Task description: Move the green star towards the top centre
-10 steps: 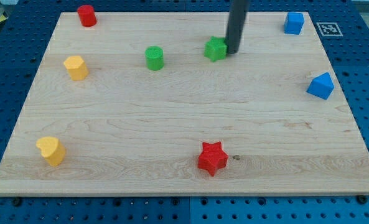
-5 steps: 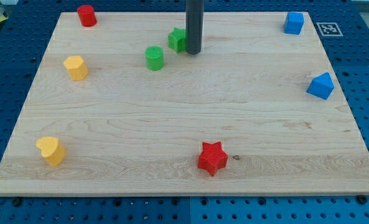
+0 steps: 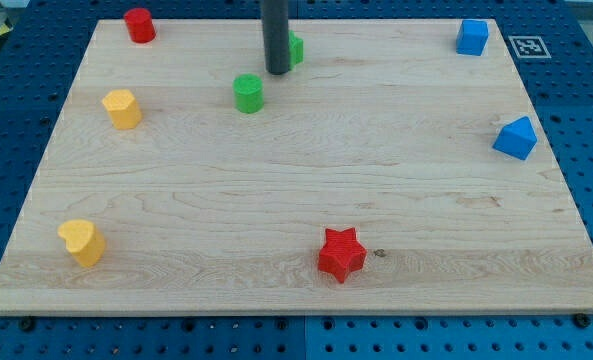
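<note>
The green star [image 3: 295, 49] lies near the view's top centre, mostly hidden behind my rod; only its right edge shows. My tip [image 3: 276, 71] rests on the board just left of and below the star, touching or nearly touching it. A green cylinder [image 3: 248, 93] stands a little below and left of my tip, apart from it.
A red cylinder [image 3: 139, 25] is at the top left. Yellow blocks sit at the left [image 3: 122, 108] and lower left [image 3: 82, 242]. A red star [image 3: 341, 254] is at the bottom centre. Blue blocks are at the top right [image 3: 472, 37] and right [image 3: 516, 138].
My tip has slid left and slightly up across the top of the board. The green star has moved with it from right of centre to the top centre. Other blocks have not moved.
</note>
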Robot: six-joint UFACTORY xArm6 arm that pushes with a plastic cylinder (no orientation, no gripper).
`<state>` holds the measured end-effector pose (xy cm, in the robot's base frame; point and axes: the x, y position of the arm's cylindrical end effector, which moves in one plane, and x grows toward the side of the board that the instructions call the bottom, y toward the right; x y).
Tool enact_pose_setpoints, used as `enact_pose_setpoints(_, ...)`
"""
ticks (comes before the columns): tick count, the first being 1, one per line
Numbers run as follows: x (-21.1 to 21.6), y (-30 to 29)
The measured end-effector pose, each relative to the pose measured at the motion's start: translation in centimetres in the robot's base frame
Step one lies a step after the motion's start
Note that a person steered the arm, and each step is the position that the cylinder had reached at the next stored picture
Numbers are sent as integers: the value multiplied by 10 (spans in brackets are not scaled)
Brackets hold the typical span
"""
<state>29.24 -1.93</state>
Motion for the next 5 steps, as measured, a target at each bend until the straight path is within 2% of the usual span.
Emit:
enact_pose_setpoints(2,-24,20)
enact_pose_setpoints(4,-10,-33)
enact_pose_setpoints(5,-21,-60)
